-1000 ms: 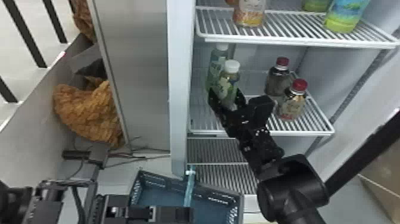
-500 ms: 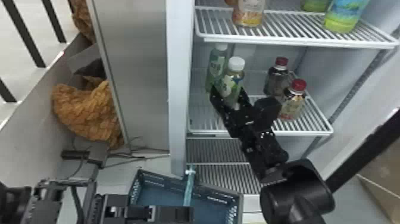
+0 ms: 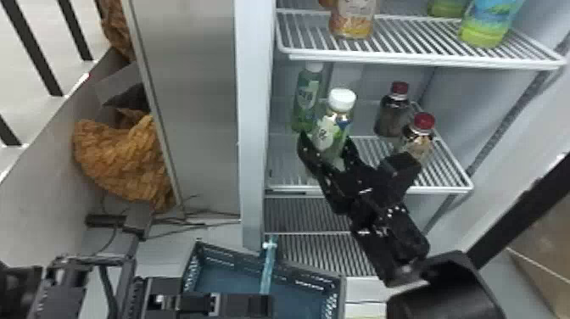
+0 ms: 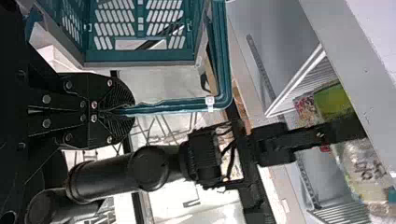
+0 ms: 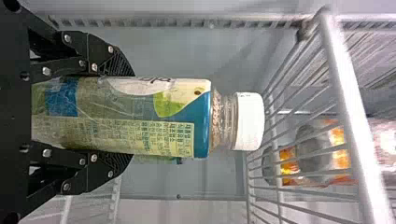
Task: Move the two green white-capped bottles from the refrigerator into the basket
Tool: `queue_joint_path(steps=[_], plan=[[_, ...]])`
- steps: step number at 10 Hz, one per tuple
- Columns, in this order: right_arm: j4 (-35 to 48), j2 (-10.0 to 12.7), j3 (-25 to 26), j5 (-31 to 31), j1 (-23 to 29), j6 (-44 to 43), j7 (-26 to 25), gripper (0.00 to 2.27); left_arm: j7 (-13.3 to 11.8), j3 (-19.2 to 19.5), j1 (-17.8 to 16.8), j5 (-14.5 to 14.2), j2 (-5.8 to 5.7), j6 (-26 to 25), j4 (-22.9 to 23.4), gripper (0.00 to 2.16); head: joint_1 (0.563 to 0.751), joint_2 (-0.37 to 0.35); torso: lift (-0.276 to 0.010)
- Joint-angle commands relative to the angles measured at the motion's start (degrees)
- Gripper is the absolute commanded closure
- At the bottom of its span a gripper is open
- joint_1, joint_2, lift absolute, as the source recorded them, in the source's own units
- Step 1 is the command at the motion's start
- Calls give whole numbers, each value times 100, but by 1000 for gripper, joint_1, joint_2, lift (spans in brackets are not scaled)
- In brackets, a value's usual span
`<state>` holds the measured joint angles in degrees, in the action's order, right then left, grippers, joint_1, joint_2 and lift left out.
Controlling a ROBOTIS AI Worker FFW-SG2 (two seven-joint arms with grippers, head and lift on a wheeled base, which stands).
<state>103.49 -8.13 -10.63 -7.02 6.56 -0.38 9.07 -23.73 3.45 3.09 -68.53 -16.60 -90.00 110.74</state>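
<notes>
In the head view, my right gripper [image 3: 325, 142] is shut around the front green white-capped bottle [image 3: 333, 133], which leans slightly right over the middle shelf [image 3: 441, 188]. The other green bottle [image 3: 307, 99] stands behind it to the left. In the right wrist view, my right gripper [image 5: 130, 115] has its fingers on both sides of the bottle [image 5: 154, 116], cap clear. At the head view's bottom, my left gripper [image 3: 269, 297] is by the blue-green basket [image 3: 237, 254]. In the left wrist view, the left gripper [image 4: 131, 110] is shut on the handle [image 4: 173, 106] of the basket [image 4: 140, 58].
Two red-capped bottles [image 3: 392, 110] [image 3: 417, 135] stand on the same shelf, to the right of the held one. The upper shelf [image 3: 403, 34] carries several bottles above. The refrigerator's left frame edge [image 3: 254, 127] rises beside the green bottles.
The right gripper has moved a little right and closer with the front bottle, which now stands farther apart from the rear green bottle. My left arm and the basket have kept still.
</notes>
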Motion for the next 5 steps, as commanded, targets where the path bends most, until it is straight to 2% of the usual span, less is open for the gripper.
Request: queue_joint_path(steps=[1, 3, 5], plan=[[556, -101, 35, -132, 384, 192, 103, 705, 0, 9, 14, -2, -2, -3, 0, 1161, 695, -106, -263], [1231, -207, 172, -269, 890, 474, 262, 705, 0, 20, 14, -2, -10, -3, 0, 1161, 695, -103, -263], [1892, -181, 446, -315, 1495, 811, 411, 705, 0, 20, 14, 20, -10, -3, 0, 1161, 695, -112, -263]])
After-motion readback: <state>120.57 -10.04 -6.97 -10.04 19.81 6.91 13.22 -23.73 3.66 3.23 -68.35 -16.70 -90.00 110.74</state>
